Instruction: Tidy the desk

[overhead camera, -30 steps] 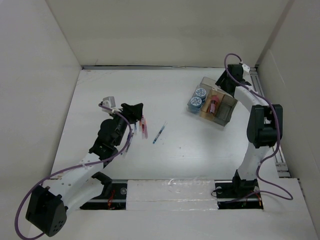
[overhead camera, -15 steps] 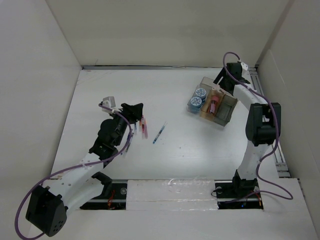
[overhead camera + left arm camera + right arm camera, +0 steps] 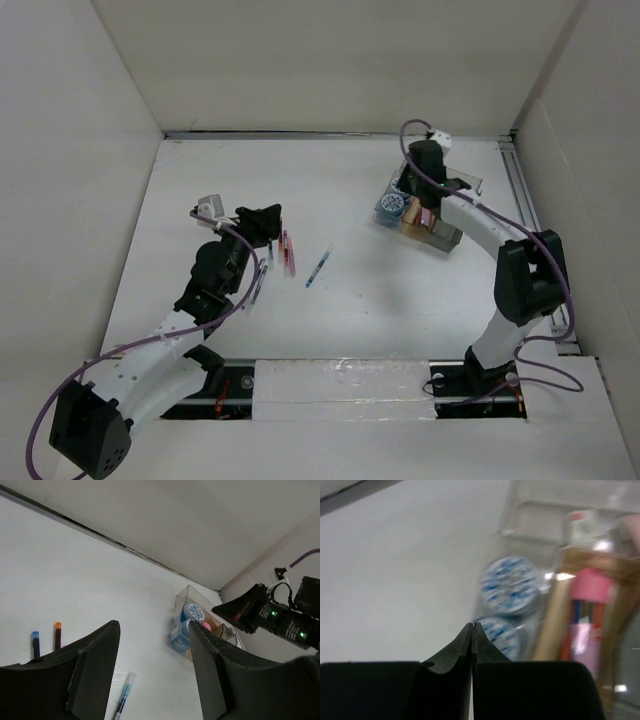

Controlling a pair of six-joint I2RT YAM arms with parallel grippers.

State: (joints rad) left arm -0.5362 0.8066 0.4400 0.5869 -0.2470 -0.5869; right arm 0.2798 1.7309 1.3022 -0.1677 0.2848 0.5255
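The desk point(image 3: 360, 310) is a wide white tabletop. Left of its middle lie a few short pens point(image 3: 286, 250) side by side and a slim blue pen point(image 3: 318, 267) apart from them. My left gripper point(image 3: 262, 220) hovers just left of the short pens, open and empty; in the left wrist view point(image 3: 154, 630) the blue pen point(image 3: 125, 694) lies between its fingers, lower down. My right gripper point(image 3: 408, 190) is shut on nothing above the clear organizer box point(image 3: 432, 215), its tips point(image 3: 472, 625) over two blue round tins point(image 3: 511, 585).
The organizer's middle compartment holds a pink item point(image 3: 592, 585) and pens lying flat. Pale walls enclose the desk on three sides. A metal rail point(image 3: 535, 230) runs along the right edge. The right arm point(image 3: 260, 612) shows beyond the organizer point(image 3: 192, 625) in the left wrist view.
The right arm swung from behind the organizer's far right corner leftward over its blue tins, and its jaws closed. The left gripper shifted slightly left and back.
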